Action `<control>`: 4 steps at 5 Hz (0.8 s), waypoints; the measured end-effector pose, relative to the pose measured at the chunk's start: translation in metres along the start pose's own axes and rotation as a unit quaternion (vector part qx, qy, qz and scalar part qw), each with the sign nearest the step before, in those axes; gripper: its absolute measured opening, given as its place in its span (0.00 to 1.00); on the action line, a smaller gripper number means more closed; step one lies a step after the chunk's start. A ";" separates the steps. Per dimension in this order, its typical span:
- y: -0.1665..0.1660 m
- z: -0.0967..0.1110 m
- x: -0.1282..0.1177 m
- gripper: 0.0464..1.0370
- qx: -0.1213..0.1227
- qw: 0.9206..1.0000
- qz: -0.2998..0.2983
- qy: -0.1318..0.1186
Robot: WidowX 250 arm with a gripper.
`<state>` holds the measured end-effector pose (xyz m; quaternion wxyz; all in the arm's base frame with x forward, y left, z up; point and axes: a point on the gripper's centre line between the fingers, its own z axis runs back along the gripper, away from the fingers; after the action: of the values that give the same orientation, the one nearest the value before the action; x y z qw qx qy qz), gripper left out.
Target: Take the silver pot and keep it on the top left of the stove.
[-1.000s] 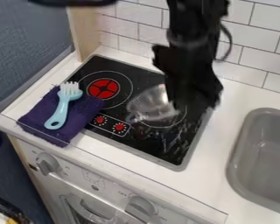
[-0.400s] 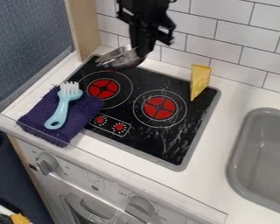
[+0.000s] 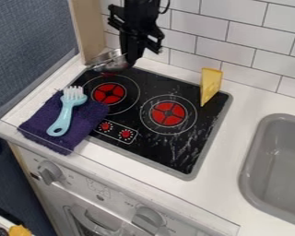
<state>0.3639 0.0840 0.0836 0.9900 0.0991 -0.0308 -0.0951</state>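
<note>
The black gripper point(image 3: 129, 54) hangs over the back left part of the stove, shut on the silver pot's right side. Beneath and left of its fingers, the silver pot point(image 3: 108, 63) is at the top left corner of the black stove point(image 3: 156, 85), behind the left red burner. Whether the pot's bottom touches the stove surface, I cannot tell.
A yellow wedge point(image 3: 210, 86) stands at the stove's back right. Left of the stove, a light blue brush point(image 3: 65, 113) lies on a purple cloth point(image 3: 38, 125). The grey sink point(image 3: 277, 161) is at the right, and a tiled wall point(image 3: 239, 39) rises behind.
The gripper and pot have moved from over the right burner to the stove's back left, lately a little further left and lower. The yellow wedge and right burner have come into sight.
</note>
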 end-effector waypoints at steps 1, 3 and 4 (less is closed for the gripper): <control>0.008 -0.012 0.003 0.02 0.001 1.000 0.005 0.004; 0.014 -0.032 0.008 0.02 -0.004 1.000 0.007 0.006; 0.011 -0.041 0.014 0.02 -0.020 1.000 0.008 0.007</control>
<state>0.3826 0.0998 0.0460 0.9927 0.0794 -0.0224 -0.0874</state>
